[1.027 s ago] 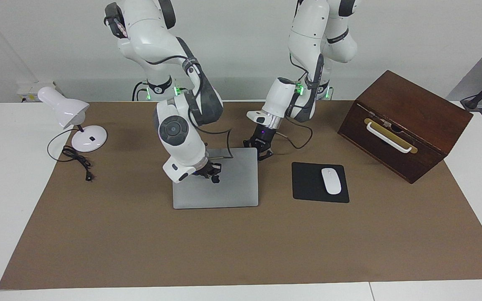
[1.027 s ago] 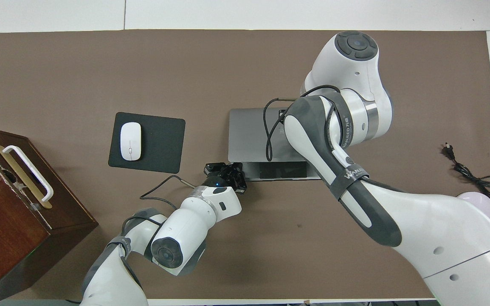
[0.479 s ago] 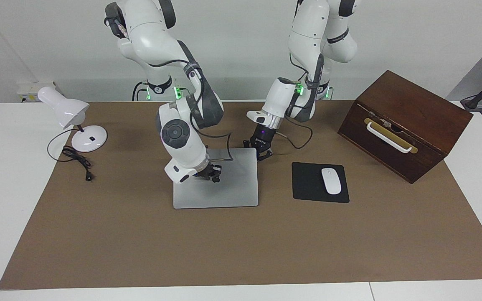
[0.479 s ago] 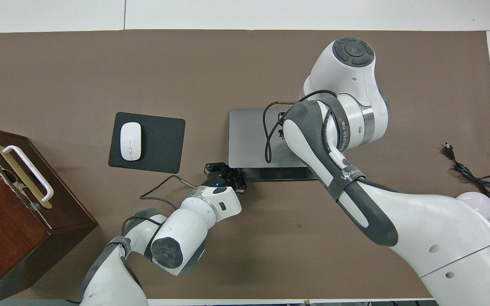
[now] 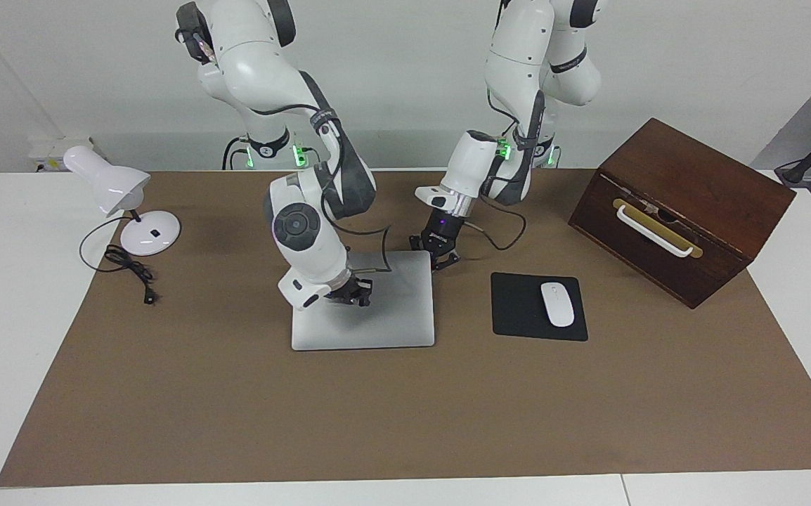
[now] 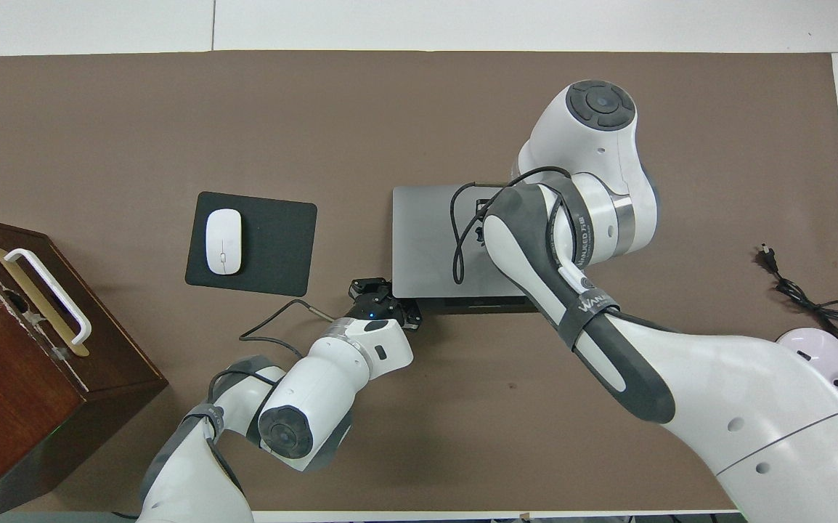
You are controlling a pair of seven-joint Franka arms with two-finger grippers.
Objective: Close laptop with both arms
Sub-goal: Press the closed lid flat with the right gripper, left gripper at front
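- Laptop (image 5: 384, 316) mid-desk on the brown mat, lid nearly flat; only a thin dark strip shows at its robot-side edge.
- My right pincer (image 5: 351, 294) pinched shut, empty, pressing down on the lid.
- My left pincer (image 5: 440, 258) pinched shut, empty, at the lid's robot-side corner beside the mouse pad (image 5: 518, 309).
- Step: final press. Next, I judge: push down gently till it seats, then lift both.

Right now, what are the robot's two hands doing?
Left hand: shut, holding nothing, at the laptop's corner.
Right hand: shut, holding nothing, on the lid.
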